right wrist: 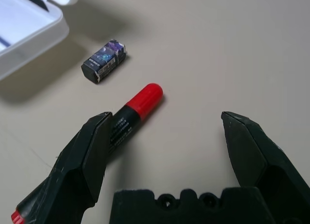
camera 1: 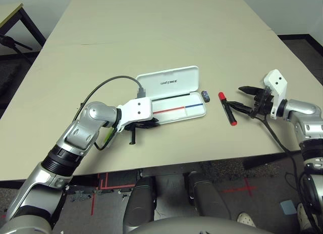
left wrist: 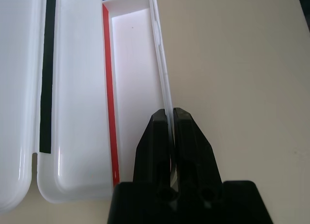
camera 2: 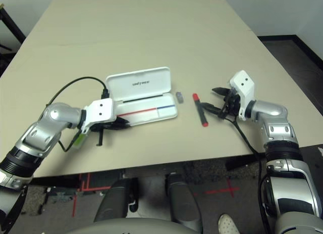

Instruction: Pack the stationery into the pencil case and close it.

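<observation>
Both tools are at work near the desk's front edge. The left tool (left wrist: 170, 125) has its two black fingers pressed together on the thin front wall of the flat white plastic pencil case (camera 1: 171, 95), pinching that rim at the tray's left end. The right tool (right wrist: 169, 141) stands spread wide, one finger just beside the black body of the red-capped marker (camera 1: 227, 108), without closing on it.

The case lies open toward the desk's front edge, left of the middle, its lettered lid laid back toward the far edge, and its tray with the red-and-blue stripe looks bare. The marker lies on the desk (camera 1: 151, 32) just right of the case, red cap pointing away from the front edge. The tiny dark grey-blue block (camera 1: 205, 96) sits between the marker and the case's right end, near both but touching neither. A sliver of lime-green highlighter (camera 1: 107, 136) shows under the left forearm, close to the front edge, mostly hidden.

By my reading the task is barely begun: nothing is packed, all three items are outside the tray, and the lid is not yet closed. The marker looks like the piece in hand first.
</observation>
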### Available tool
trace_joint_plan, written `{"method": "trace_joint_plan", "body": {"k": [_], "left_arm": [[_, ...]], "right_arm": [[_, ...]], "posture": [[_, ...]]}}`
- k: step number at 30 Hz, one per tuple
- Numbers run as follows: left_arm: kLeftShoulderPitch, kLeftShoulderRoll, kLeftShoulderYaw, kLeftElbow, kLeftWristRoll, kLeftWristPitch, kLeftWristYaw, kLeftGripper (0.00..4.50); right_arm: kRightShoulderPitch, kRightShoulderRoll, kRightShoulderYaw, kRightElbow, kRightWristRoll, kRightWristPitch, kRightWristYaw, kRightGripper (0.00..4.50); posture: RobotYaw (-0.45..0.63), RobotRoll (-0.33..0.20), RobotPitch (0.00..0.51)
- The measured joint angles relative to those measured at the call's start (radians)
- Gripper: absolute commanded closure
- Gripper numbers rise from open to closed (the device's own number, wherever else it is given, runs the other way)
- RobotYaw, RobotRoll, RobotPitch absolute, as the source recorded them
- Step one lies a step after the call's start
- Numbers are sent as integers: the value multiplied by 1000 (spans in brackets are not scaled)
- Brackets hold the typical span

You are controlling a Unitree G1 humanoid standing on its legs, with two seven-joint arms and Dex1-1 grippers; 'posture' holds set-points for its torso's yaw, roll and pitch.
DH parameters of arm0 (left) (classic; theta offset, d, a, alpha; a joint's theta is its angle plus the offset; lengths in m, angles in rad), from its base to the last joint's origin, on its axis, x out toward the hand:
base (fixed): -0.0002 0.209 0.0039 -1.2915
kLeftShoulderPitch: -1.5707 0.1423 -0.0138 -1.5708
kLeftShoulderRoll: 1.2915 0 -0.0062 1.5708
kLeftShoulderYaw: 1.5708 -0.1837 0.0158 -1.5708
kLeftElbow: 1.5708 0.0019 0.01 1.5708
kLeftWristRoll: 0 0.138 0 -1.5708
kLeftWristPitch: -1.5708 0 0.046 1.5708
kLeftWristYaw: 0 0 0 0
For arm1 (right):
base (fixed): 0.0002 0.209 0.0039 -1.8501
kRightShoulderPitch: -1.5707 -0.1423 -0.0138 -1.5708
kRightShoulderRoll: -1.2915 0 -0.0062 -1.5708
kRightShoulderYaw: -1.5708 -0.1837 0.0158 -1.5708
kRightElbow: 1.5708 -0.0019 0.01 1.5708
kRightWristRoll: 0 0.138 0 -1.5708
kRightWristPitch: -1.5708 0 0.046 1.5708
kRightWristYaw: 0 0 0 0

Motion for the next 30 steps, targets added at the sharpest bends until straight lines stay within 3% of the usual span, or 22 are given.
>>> {"method": "trace_joint_plan", "body": {"k": [8, 12, 20, 21, 30], "left_arm": [[46, 0, -4, -33, 8, -4, -1, 4493], [49, -4, -4, -32, 24, -4, 14, 3294], [61, -6, -3, -40, 32, -4, 16, 175], [67, -5, -3, -48, 32, -4, 15, 14], [121, 38, 48, -159, -5, 68, 16, 14]], "right_arm": [[0, 1, 9, 1, -4, -3, 0, 0], [0, 2, 11, 1, -4, -3, 0, 0], [0, 2, 17, 1, -4, -2, 4, 0], [0, 2, 21, 1, -3, -1, 7, 0], [25, -16, 28, -54, 41, 78, 131, 0]], "posture": [[-51, 0, 159], [-51, 0, 161], [-47, 0, 162], [-47, 0, 162], [-40, 0, 163]]}}
